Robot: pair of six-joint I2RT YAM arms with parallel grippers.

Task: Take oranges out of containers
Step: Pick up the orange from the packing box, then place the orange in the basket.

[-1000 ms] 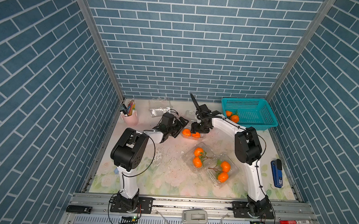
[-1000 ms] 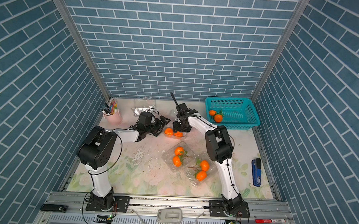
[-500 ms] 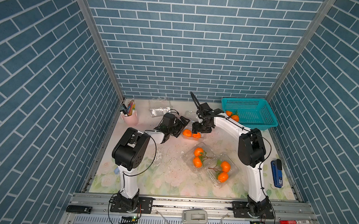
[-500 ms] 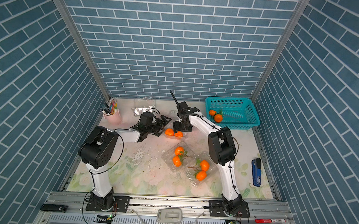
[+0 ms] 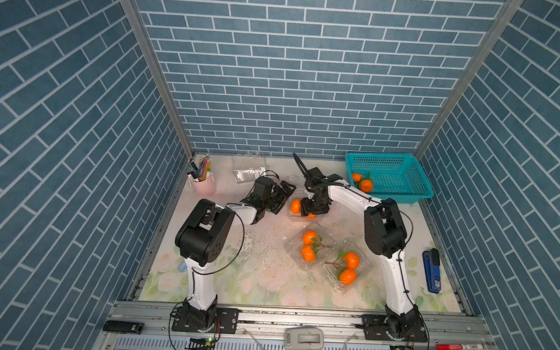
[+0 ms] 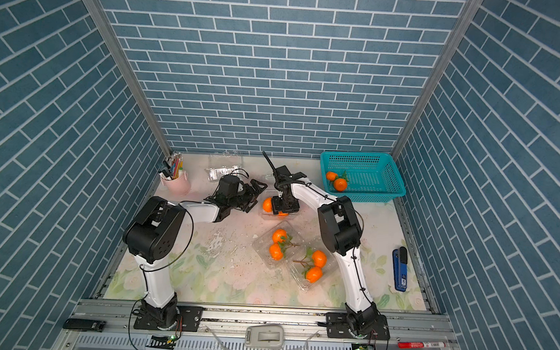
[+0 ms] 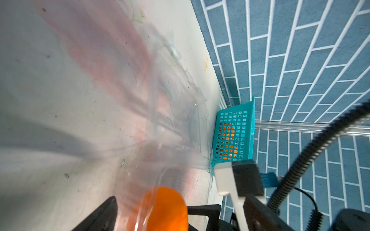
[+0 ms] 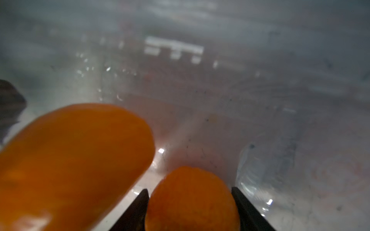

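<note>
Clear plastic walls of a container (image 5: 292, 218) towards the back of the desk (image 5: 250, 279) surround the right hand (image 5: 313, 211), which points straight down into it. In the right wrist view its two black fingers (image 8: 243, 204) sit on either side of an orange (image 8: 192, 200) and seem to press against it, though the close-up blur makes the contact hard to confirm. A neighbouring orange (image 8: 76, 160) lies just beside it in the same container. The left hand (image 5: 284, 198) hovers just beside that container with its jaws spread wide and nothing between them. Nearer the front edge, a second container (image 5: 295, 264) holds a leafy pair (image 5: 308, 252) joined by a twig, and a third container (image 5: 364, 257) right beside it holds another pair (image 5: 351, 260). A fourth container (image 5: 247, 172) lies by the back wall with no fruit in it. Two basket oranges (image 5: 366, 185) rest in a corner of the teal basket (image 5: 400, 169) at the back right. A pink pen cup (image 5: 202, 185) stands at the back left, and a blue stapler (image 5: 431, 272) lies near the right edge.
</note>
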